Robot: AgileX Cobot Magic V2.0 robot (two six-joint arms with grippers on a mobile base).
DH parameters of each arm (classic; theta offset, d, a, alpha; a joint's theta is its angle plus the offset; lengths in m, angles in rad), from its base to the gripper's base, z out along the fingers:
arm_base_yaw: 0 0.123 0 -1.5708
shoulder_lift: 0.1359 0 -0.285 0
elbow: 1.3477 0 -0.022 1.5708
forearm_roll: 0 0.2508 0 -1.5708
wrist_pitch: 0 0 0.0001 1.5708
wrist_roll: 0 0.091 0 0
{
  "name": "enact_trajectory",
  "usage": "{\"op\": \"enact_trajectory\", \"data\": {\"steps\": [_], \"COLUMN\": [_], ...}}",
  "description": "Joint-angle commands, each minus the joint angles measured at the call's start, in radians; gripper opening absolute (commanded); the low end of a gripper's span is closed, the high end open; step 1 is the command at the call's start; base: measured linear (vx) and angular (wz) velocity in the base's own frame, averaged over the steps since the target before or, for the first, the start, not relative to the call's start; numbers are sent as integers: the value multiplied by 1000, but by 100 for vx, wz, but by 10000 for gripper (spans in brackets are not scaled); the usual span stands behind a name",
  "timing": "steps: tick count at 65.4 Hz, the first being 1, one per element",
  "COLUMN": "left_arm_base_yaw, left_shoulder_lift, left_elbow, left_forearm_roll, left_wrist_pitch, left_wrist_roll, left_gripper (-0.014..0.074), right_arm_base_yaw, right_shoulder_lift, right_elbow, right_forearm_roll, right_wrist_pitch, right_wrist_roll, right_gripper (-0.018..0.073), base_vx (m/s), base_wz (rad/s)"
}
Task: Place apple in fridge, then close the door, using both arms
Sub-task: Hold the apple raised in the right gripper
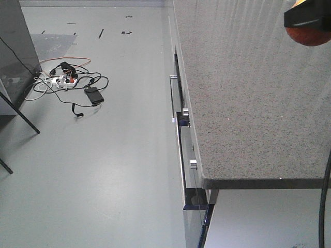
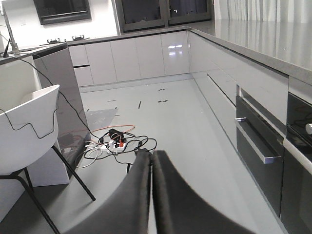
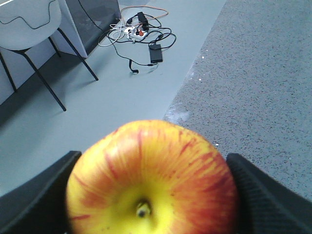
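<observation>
Kitchen; speckled stone countertop [image 1: 248,93], white cabinets [image 2: 141,56], built-in oven [image 2: 258,170]

grey floor [image 1: 119,170] | speckled counter [image 1: 248,93] | white chair [image 2: 27,129] | tangled cables [image 1: 70,82] | glossy cabinets [image 2: 136,61]

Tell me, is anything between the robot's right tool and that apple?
Nothing is: the right tool already grips the apple between its fingers, above the speckled countertop. No fridge shows in any view, so the path there cannot be judged.
</observation>
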Motion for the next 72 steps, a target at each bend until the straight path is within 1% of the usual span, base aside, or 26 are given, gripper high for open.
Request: {"op": "enact_trajectory", "data": {"steps": [1, 72], "left_arm_base_yaw": [-6, -6], "left_shoulder_lift": [-15, -15], "left_elbow": [-18, -18], "left_forearm_roll": [-6, -6], "left_wrist_pitch": [-61, -61], "left_wrist_roll": [-2, -2], "left_gripper": [-7, -7], "right_arm_base_yaw": [-3, -3], "right_shoulder_lift": [-34, -34], "right_elbow": [-31, -31], "right_forearm_roll": [40, 39], "right_wrist_pitch": [-45, -45], "right_wrist_roll": [-8, -8], "right_gripper": [123, 123], "base_vx": [0, 0], "base_wz": [0, 0]}}
